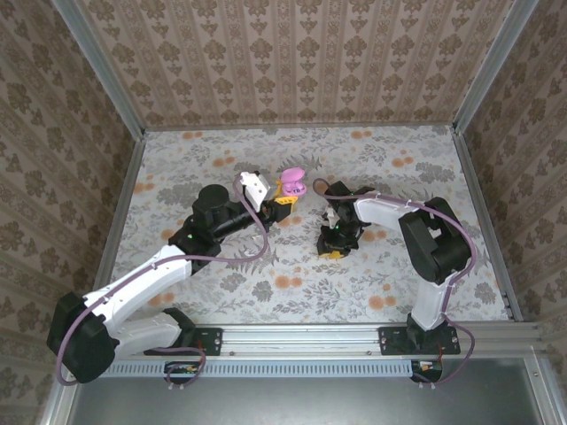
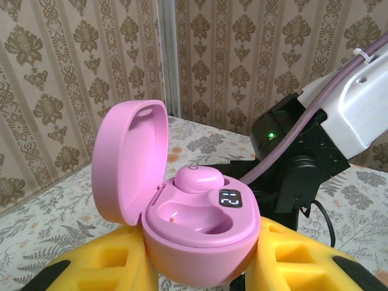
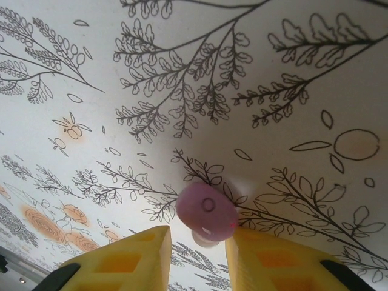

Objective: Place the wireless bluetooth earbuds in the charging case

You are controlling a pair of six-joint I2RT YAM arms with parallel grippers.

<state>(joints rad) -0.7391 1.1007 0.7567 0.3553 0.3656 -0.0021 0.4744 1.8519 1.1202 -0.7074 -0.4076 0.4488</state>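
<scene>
My left gripper (image 2: pixel 202 257) is shut on the pink charging case (image 2: pixel 206 239), its yellow fingers (image 2: pixel 115 260) pressing both sides. The lid (image 2: pixel 130 160) stands open to the back. One pink earbud (image 2: pixel 199 179) sits in the right slot, and the left slot (image 2: pixel 191 217) is bare. From above, the case (image 1: pixel 294 184) is held off the table near the middle. My right gripper (image 1: pixel 335 246) points down at the table, open around a second pinkish-purple earbud (image 3: pixel 206 212). That earbud lies on the cloth at the fingertips, against the right finger (image 3: pixel 254 248) and apart from the left one.
The flowered tablecloth (image 1: pixel 292 283) covers the table, with patterned walls on three sides and a metal rail (image 1: pixel 354 336) along the near edge. The right arm's black wrist (image 2: pixel 297 163) stands to the right of the case. The two grippers are several hand widths apart.
</scene>
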